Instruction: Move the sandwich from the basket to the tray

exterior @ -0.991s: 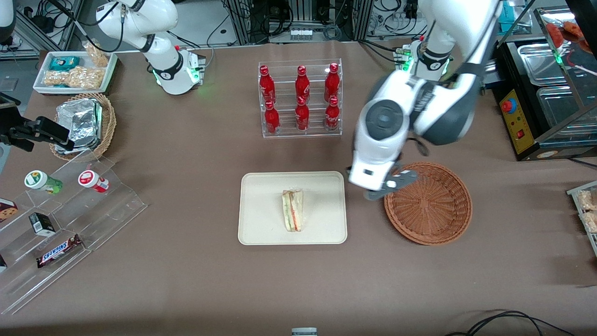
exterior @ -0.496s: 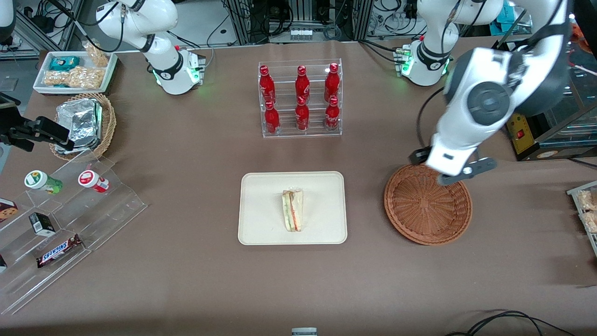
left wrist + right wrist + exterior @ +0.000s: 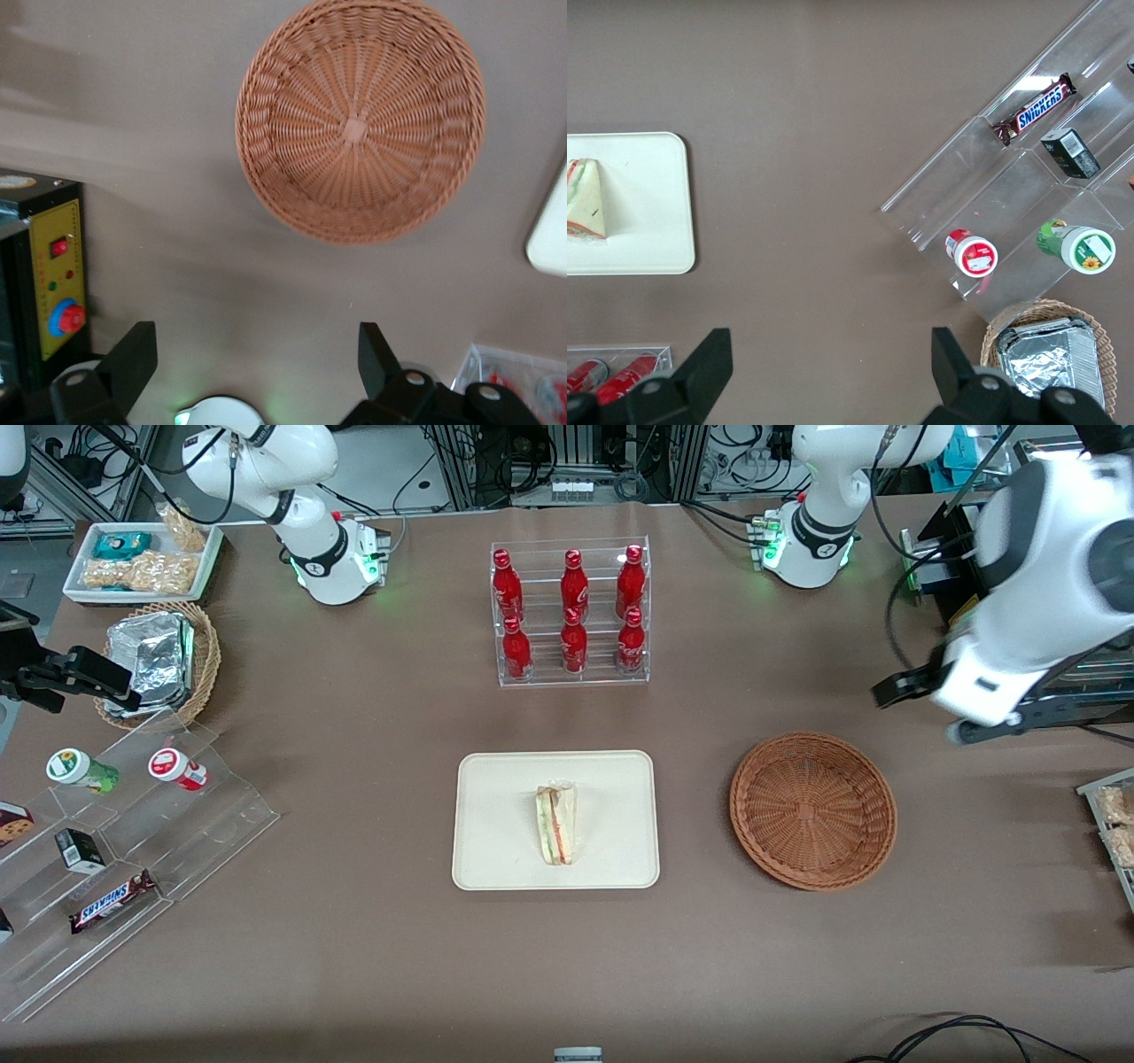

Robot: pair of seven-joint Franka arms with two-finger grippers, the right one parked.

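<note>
The tool [image 3: 921, 708] is hanging with its fingers spread wide above bare table [image 3: 372, 948], toward the working arm's end, beside the wicker basket [image 3: 813, 810] and clear of its rim. A black control box [image 3: 49, 274] is standing close by the tool. An open strip of table is lying between the basket and the tray [image 3: 496, 841]. The sandwich [image 3: 556, 824] is occupying the tray's middle. The rack of red bottles [image 3: 571, 611] is standing farther from the front camera than the tray.

Sandwich [image 3: 556, 825] on tray [image 3: 496, 850]; hand [image 3: 921, 708] raised near basket [image 3: 812, 810].
</note>
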